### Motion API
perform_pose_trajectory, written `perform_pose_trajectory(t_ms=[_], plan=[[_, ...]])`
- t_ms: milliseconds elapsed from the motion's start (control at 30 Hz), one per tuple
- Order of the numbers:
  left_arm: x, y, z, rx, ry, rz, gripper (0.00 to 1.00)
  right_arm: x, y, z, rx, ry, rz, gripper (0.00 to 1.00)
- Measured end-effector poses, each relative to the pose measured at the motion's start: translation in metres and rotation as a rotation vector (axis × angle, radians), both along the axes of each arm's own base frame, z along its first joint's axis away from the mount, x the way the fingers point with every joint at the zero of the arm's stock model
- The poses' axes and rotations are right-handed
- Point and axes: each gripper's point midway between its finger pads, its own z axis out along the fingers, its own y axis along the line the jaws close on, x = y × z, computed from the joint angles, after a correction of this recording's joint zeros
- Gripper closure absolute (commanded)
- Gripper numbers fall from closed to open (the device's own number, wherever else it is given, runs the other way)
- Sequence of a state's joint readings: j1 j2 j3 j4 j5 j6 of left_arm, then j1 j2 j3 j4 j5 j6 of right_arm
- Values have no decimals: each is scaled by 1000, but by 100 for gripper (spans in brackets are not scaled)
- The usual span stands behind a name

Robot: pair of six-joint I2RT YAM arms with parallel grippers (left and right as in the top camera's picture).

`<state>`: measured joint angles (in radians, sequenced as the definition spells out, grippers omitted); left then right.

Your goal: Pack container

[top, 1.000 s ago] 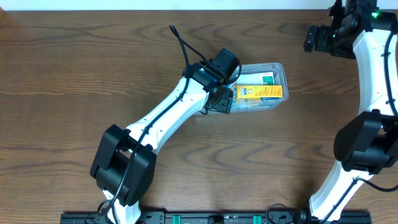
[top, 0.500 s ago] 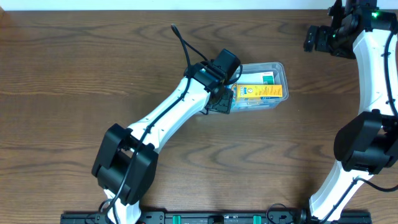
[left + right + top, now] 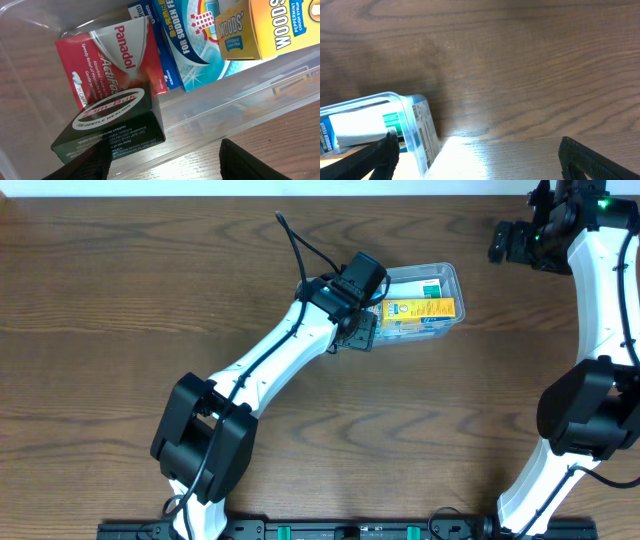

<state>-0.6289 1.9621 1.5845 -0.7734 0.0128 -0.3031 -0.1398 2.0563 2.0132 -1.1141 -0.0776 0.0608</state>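
Observation:
The clear plastic container point(image 3: 453, 283) stands at the back centre of the table, tilted a little. It holds a yellow Woods' box point(image 3: 425, 309), a blue box point(image 3: 192, 45), a red Panadol box point(image 3: 115, 55) and a dark green Zam-Buk box point(image 3: 115, 125). My left gripper point(image 3: 362, 330) is at the container's left end. In the left wrist view it point(image 3: 170, 160) is open and straddles the container wall point(image 3: 215, 107), one finger by the green box and one outside. My right gripper point(image 3: 505, 242) is open and empty, high at the back right. The right wrist view shows it point(image 3: 480, 160) and the container's end point(image 3: 415, 125).
Brown wooden table point(image 3: 120, 300) all round. The left arm reaches diagonally from the front edge to the container. The right arm stands along the right edge. A black rail point(image 3: 300, 530) runs along the front edge.
The container has shifted towards the back of the table and turned slightly anticlockwise, together with my left gripper at its left end. The right arm has not moved.

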Motion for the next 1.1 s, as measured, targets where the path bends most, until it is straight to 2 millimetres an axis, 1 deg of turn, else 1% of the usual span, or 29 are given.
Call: perform_pose_trajectory(t_ms=[167,467,600,867,1100], plan=[[11,4,0,-7,-23,-7,31,0,0,0,0,0,0,1],[45,5,1,-40,-120,-26,31,0,0,0,0,0,0,1],[53,3,1,-39,-153,-40,31,0,0,0,0,0,0,1],[64,6,2,-7,-208,-40,31,0,0,0,0,0,0,1],[84,4,11,-6,-308,-27,31,0,0,0,0,0,0,1]])
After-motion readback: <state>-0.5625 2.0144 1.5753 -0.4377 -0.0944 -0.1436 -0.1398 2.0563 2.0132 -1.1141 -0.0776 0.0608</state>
